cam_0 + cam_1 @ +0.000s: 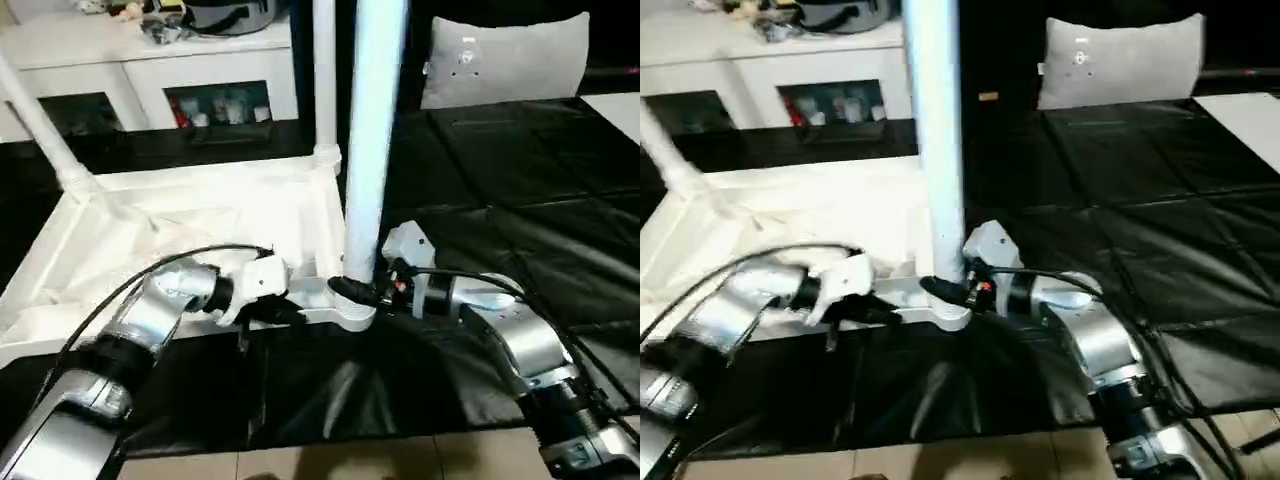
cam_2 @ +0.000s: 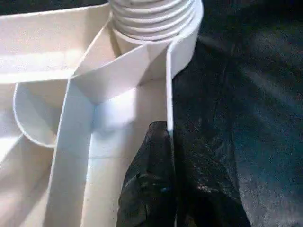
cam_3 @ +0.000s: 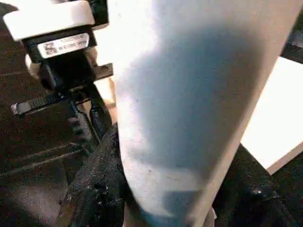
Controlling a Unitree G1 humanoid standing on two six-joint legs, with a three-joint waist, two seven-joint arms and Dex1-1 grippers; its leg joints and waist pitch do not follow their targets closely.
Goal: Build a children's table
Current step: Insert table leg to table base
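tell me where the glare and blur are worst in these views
Left eye view: the tabletop is blown out by glare, its ribs washed away, and the leg held by the right gripper looks soft with a bluish shade. Left wrist view: the left gripper on the rim is blurred. Right wrist view: the leg is close and unsharp, half in shadow.

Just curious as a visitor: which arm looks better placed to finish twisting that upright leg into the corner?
Probably the right. Its claw already grips the upright leg just above the corner socket, while the left claw is shut on the tabletop rim, steadying it.
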